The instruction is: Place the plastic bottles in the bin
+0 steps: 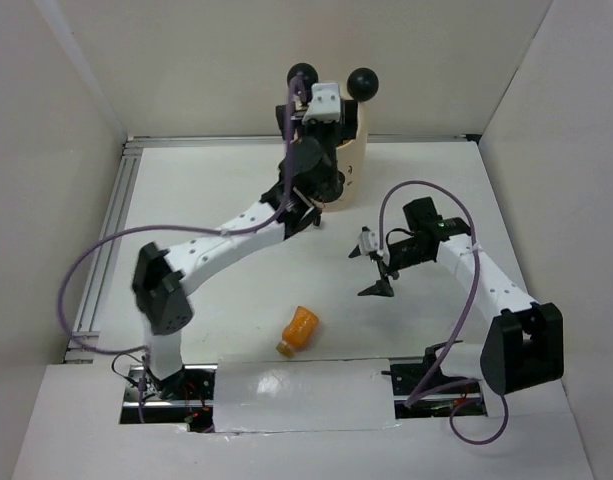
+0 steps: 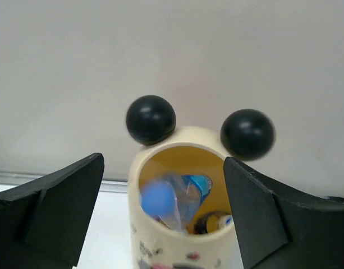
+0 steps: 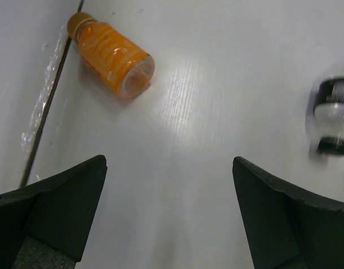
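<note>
The cream bin (image 1: 352, 165) with two black ball ears stands at the back of the table. My left gripper (image 1: 311, 120) hangs open and empty just in front of and above its mouth. In the left wrist view (image 2: 163, 168) the bin (image 2: 160, 244) holds several bottles: a blue-capped one (image 2: 157, 199) and a black-labelled one (image 2: 214, 222) show. An orange-filled bottle (image 1: 298, 330) lies on its side near the front edge. My right gripper (image 1: 358, 275) is open and empty over bare table (image 3: 169, 162), the orange bottle (image 3: 110, 53) well ahead to its left. A black-labelled bottle (image 3: 331, 115) lies by the bin's base.
White walls close the table at the back and both sides. A white board (image 1: 306, 395) covers the front edge between the arm bases. Purple cables (image 1: 96, 255) loop off both arms. An aluminium rail (image 1: 111, 235) runs along the left side.
</note>
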